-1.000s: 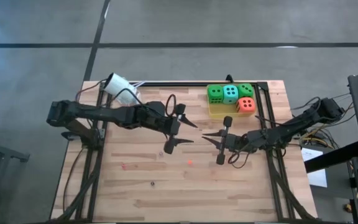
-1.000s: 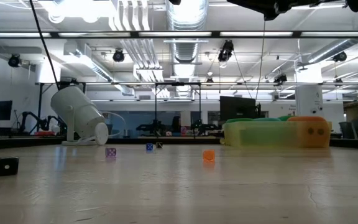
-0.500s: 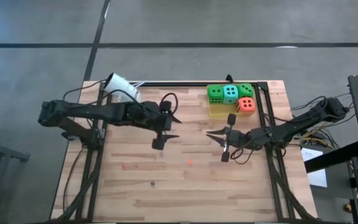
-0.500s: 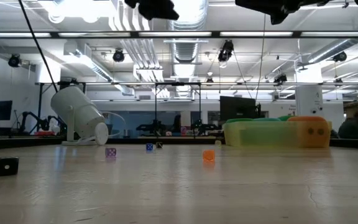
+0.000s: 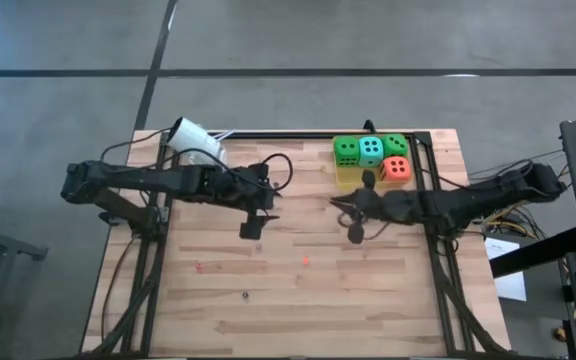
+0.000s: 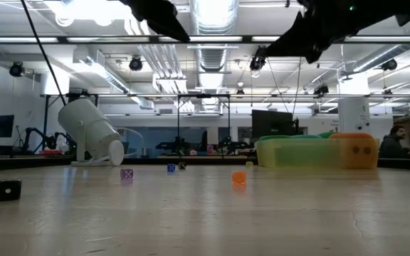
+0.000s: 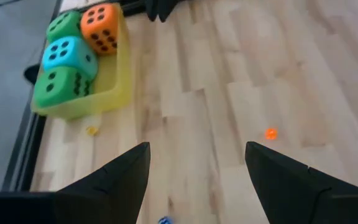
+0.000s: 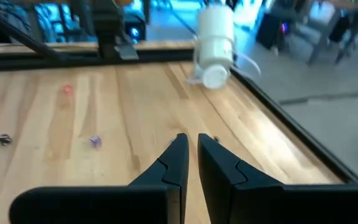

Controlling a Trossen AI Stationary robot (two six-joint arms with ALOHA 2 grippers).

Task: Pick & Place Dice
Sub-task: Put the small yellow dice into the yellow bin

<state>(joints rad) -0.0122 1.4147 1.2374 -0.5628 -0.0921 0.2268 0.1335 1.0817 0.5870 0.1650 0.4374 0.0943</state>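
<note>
- The 4 dice (image 5: pixel 371 158) sit packed in a yellow tray (image 5: pixel 346 181) at the table's (image 5: pixel 298 300) 1 o'clock.
- Left gripper (image 5: pixel 258 210), jaws spread and empty, hangs toward 10 o'clock of centre.
- Right gripper (image 5: pixel 353 212), jaws pressed together and empty, hangs at the tray's 6 o'clock.

left pincer (image 5: pixel 252 218) pulled back toward its base | right pincer (image 5: pixel 351 220) swung toward the tray

Bare tabletop (image 5: pixel 298 300) fills the frame's lower half; the yellow tray (image 5: pixel 348 180) and white cup (image 5: pixel 193 140) block the upper edge.
</note>
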